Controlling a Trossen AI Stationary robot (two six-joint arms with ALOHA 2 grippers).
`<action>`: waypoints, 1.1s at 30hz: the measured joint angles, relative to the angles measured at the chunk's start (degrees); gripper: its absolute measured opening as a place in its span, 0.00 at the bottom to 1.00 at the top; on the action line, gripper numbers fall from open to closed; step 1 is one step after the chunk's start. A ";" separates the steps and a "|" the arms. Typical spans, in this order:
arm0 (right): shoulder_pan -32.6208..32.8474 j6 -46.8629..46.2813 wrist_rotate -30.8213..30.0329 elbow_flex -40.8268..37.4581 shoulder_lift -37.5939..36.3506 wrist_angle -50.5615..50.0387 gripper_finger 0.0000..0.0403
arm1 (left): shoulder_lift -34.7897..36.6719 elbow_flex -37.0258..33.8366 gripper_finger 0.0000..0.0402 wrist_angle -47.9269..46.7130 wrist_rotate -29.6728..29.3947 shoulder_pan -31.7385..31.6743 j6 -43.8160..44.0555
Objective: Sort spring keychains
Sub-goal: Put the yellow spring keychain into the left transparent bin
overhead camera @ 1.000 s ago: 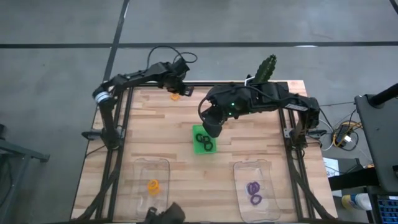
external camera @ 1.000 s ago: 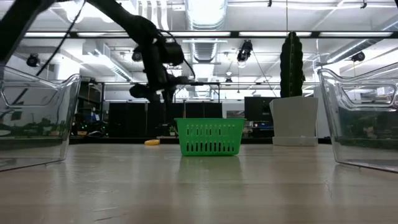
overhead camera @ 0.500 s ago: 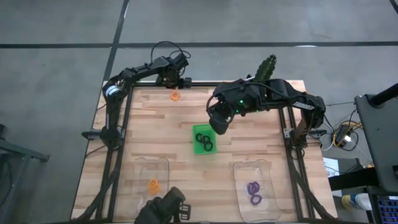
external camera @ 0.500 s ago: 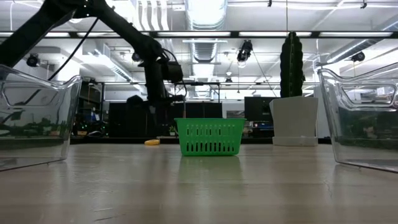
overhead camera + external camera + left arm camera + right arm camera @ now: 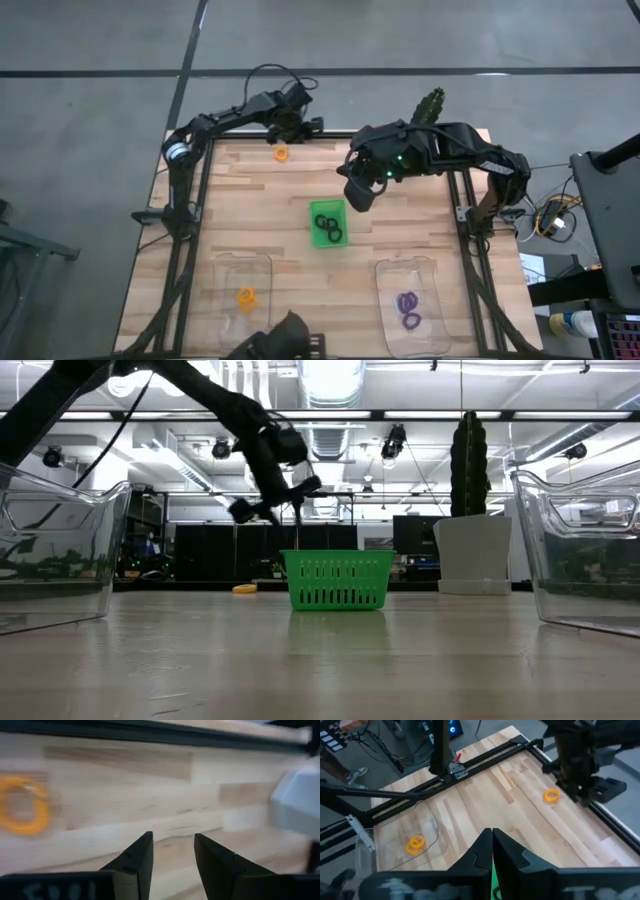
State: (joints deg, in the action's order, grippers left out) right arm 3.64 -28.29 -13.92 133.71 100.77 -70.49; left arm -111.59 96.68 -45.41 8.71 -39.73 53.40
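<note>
Left gripper [image 5: 172,852], fingers apart and empty, has swung off the orange keychain [image 5: 281,153]; pickup still undone. Right gripper [image 5: 492,840] pinched empty.

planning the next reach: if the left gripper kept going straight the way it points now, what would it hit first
Probably bare wood. The left gripper, open near the table's far edge, points down at the table. The loose orange keychain lies off to one side of that line, so it would likely be missed, though depth is hard to judge.

Pale planked wood table [image 5: 260,215], slotted green plastic tray [image 5: 337,580], clear glossy plastic containers [image 5: 243,300].
</note>
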 joint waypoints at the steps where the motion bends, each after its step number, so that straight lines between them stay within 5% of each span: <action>1: -0.23 0.03 -0.03 0.00 0.00 -0.01 0.02 | -0.04 -0.32 0.34 1.47 -0.21 0.48 1.92; 12: -0.28 2.37 -0.19 0.00 -0.56 -0.01 0.02 | -0.98 -5.78 0.34 11.95 -7.90 0.41 23.75; 17: -0.29 4.92 -1.12 0.00 -1.05 -0.75 0.02 | -0.98 -6.68 0.30 13.99 -6.62 -1.68 17.99; 23: -1.79 8.36 -1.26 0.00 -1.45 -1.61 0.02 | -0.92 -5.29 0.06 12.16 3.42 -6.04 10.81; 26: -2.72 9.24 -1.22 0.00 -1.53 -2.67 0.02 | -0.92 -3.67 0.02 4.57 5.18 -8.01 7.84; 33: -4.21 12.23 -0.92 0.00 -1.55 -3.07 0.02 | -0.92 1.27 0.00 -5.52 5.25 -9.86 -15.69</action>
State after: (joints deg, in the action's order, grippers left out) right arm -0.57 -16.06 -14.84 133.71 99.22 -73.56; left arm -112.51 97.95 -50.93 13.96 -49.59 37.71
